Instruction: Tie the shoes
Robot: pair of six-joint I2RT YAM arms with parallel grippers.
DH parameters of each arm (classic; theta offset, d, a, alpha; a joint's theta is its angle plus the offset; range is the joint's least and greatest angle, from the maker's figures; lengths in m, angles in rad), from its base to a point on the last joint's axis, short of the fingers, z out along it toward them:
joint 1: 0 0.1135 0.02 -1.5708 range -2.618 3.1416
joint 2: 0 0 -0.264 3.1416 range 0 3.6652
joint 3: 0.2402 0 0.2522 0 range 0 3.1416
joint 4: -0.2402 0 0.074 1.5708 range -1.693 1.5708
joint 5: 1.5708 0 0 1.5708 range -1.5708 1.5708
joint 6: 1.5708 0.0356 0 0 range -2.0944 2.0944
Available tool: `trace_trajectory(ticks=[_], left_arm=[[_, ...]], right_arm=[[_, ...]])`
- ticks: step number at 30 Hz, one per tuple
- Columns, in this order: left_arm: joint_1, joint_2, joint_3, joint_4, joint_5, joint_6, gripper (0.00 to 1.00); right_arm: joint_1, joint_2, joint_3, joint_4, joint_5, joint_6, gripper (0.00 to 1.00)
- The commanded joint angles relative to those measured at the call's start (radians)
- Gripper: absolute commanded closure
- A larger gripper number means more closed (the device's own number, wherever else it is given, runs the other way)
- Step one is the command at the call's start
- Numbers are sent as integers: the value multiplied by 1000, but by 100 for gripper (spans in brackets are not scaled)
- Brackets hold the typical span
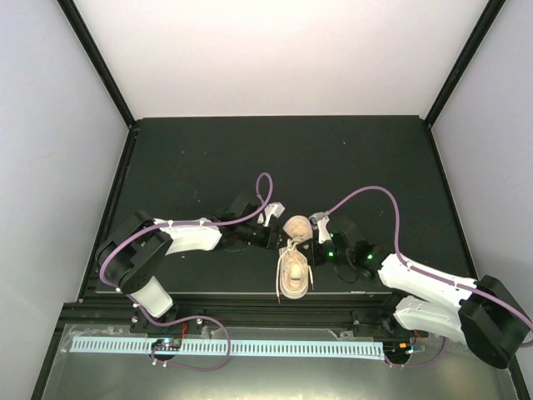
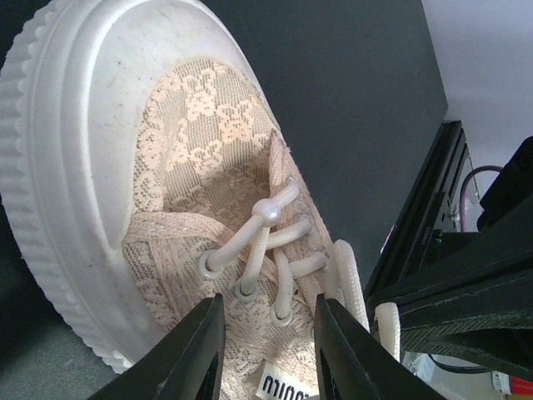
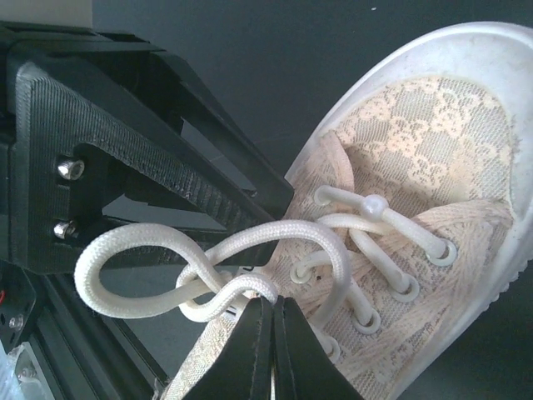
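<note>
Right wrist: right claw [image 3: 273,307] closed tight, pinching looped lace [image 3: 133,237]. Left wrist: left claw [image 2: 269,310] fingers apart, straddling shoe [image 2: 191,133] over its eyelets.

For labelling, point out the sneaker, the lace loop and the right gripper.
sneaker [image 2: 92,125]: left wrist view, on the white rubber toe cap.
lace loop [image 3: 87,271]: right wrist view, on the loop's left bend.
right gripper [image 3: 273,308]: right wrist view, where its closed fingertips meet.
</note>
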Motion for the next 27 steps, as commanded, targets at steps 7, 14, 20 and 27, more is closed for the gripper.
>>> trace_trajectory(ticks=[7, 14, 20, 27], left_arm=[[-6, 19, 19, 45, 37, 17, 68], [-7, 20, 3, 69, 68, 15, 67], [-14, 41, 3, 117, 106, 1, 66], [-19, 65, 14, 130, 117, -3, 68]], right_arm=[[2, 46, 22, 16, 36, -20, 98], [3, 73, -1, 54, 28, -10, 98], [3, 63, -3, 46, 30, -14, 98], [2, 55, -8, 45, 27, -14, 98]])
